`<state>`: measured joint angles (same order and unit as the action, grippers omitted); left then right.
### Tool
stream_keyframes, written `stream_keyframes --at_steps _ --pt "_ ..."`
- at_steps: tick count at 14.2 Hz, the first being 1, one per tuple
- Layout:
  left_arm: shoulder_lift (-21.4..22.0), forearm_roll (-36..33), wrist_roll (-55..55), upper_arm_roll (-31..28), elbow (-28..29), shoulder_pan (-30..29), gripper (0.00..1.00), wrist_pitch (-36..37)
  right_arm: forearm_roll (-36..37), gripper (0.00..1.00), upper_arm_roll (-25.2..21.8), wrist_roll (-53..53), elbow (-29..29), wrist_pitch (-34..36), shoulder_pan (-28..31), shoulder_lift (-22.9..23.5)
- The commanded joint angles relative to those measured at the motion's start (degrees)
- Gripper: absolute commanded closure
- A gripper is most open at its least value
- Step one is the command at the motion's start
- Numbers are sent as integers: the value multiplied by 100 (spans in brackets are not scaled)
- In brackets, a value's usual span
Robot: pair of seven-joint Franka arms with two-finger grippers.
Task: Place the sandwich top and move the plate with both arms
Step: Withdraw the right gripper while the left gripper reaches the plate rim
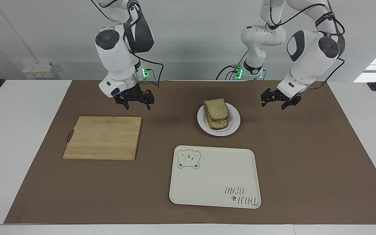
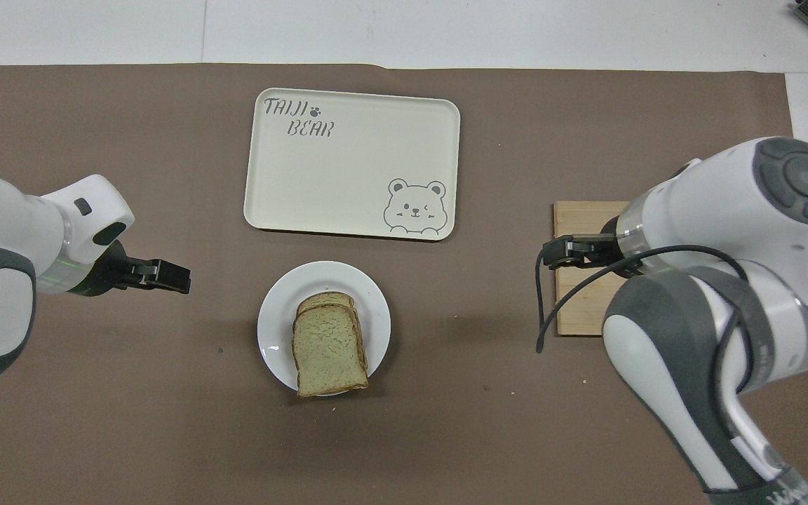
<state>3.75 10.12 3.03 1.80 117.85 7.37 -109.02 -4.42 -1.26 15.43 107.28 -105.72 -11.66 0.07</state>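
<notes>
Resting on the plate (image 1: 233, 124), the sandwich top (image 1: 216, 109) sits between both seemingly spread, empty grippers.

Sandwich top (image 1: 216, 108) sits on the stack on the plate (image 1: 234, 125), mid-table. Tray (image 1: 214, 176) is farther from the robots than the plate. Cutting board (image 1: 102, 137) lies toward the right arm's end.

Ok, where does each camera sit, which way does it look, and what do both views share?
Facing view: high across the table, facing the robots; both bases and arms show, left end effector and right end effector raised.
Overhead view: high above the robots' end, looking forward and steeply down; forearms enter from the bottom, left end effector, right.
Shared, half a turn apart: plate, sandwich top, tray, board.
</notes>
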Motion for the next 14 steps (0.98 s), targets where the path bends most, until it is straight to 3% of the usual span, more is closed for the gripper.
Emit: stream_keyframes --at_steps 1,4,9,12,14 --pt "74 638 582 -83 720 89 0 -644 99 0 74 -75 -339 280 409 -25" --pt "-40 1429 1399 -74 1406 106 0 -1426 108 0 56 -67 -541 271 647 -68" --pt "-700 2792 3045 -83 1592 256 0 -1842 152 0 -58 -75 -743 376 779 -350" --pt "-674 2917 3055 -74 1645 509 19 -1746 476 0 -49 -145 -1200 902 815 -332" --pt "-665 3301 3063 -74 1820 607 46 -1692 539 0 -76 -391 -1446 1210 832 -341"
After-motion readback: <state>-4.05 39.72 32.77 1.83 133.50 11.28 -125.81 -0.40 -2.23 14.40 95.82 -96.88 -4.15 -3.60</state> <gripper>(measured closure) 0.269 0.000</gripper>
